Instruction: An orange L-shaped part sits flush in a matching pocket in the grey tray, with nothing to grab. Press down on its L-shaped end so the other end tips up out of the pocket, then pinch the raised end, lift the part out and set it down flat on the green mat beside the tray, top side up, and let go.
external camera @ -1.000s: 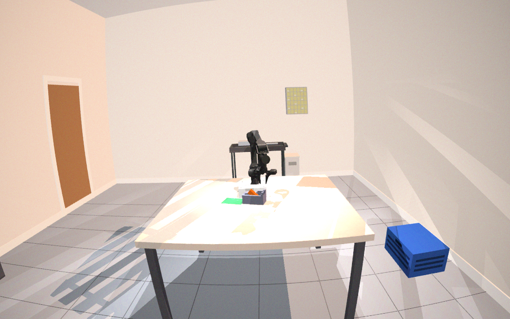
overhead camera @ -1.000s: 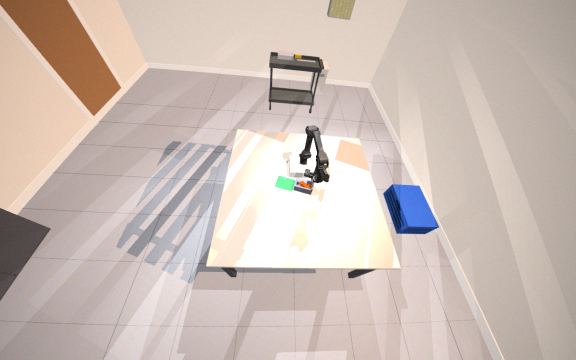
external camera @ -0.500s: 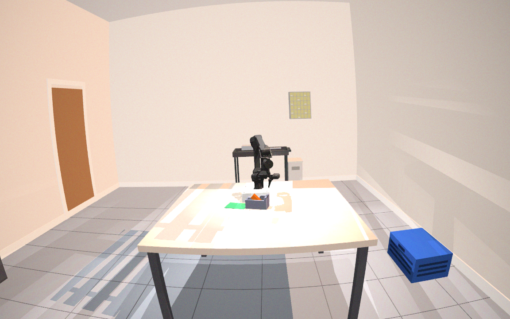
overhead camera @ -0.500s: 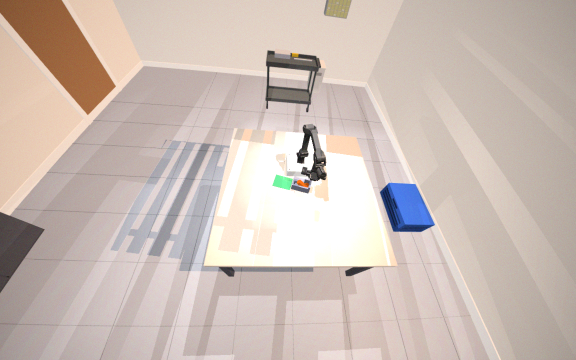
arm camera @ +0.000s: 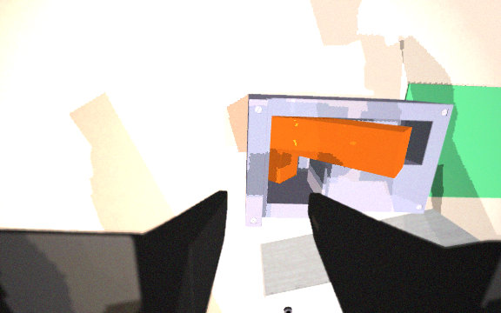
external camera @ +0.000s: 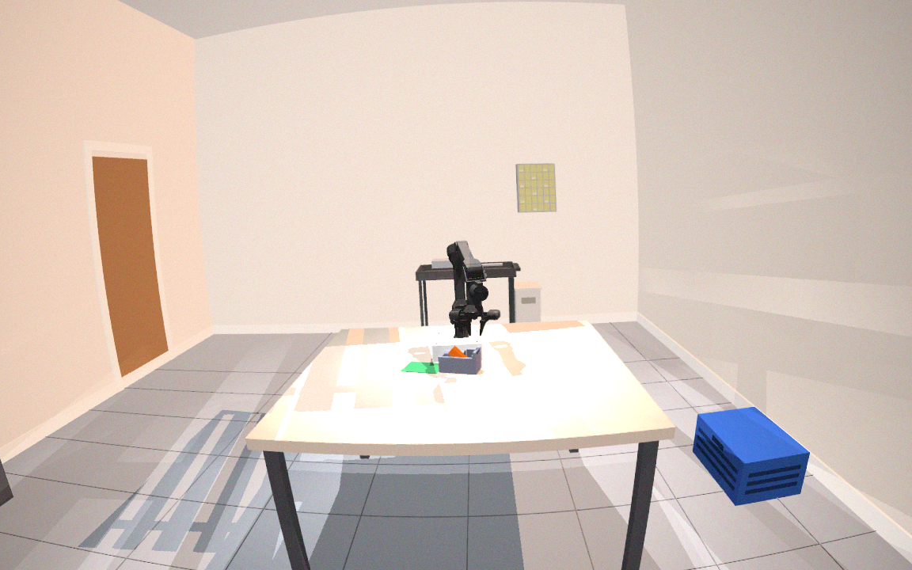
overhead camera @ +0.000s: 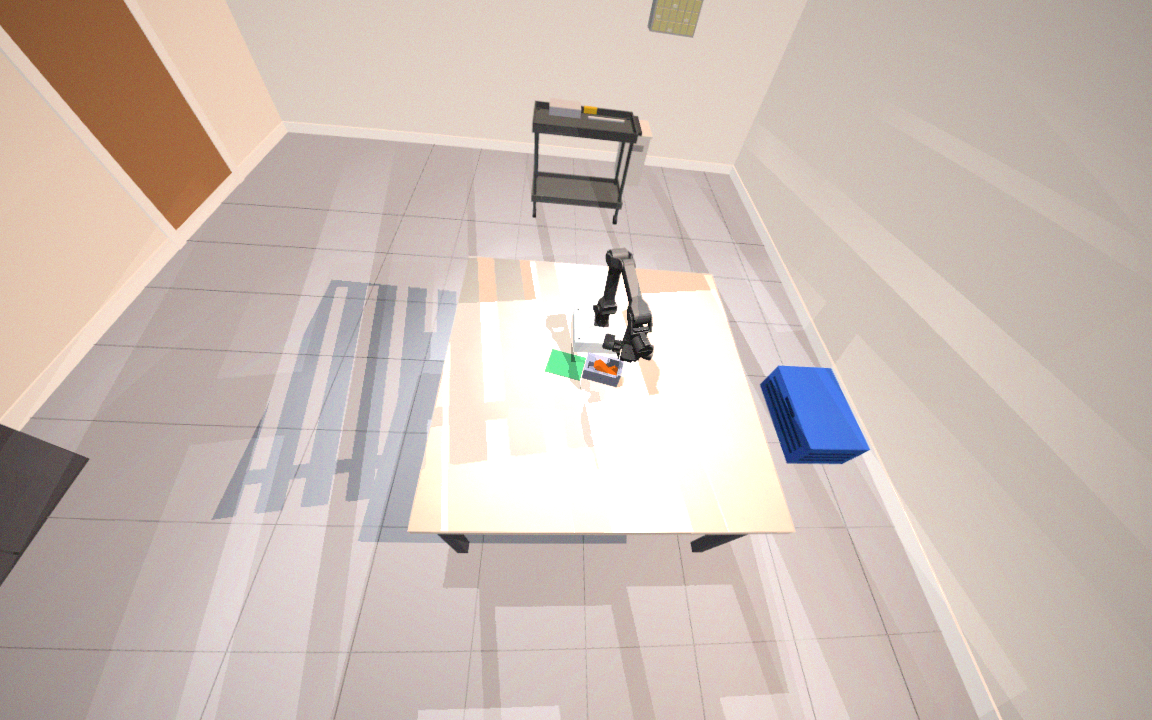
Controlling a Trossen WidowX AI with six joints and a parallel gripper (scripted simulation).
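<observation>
With the tray (overhead camera: 602,378) (external camera: 459,365) (arm camera: 435,152) as reference, you have the orange part (overhead camera: 605,367) (external camera: 455,352) (arm camera: 342,141) tilted inside it, its L-shaped end low and its other end raised toward the mat side. Your gripper (overhead camera: 620,352) (arm camera: 268,201) stands above the tray, fingers partly apart and holding nothing. The tipping appears done; you have the pinch, the lift, the flat placement on the green mat (overhead camera: 565,364) (external camera: 420,366) (arm camera: 490,143) beside the tray and the release outstanding.
</observation>
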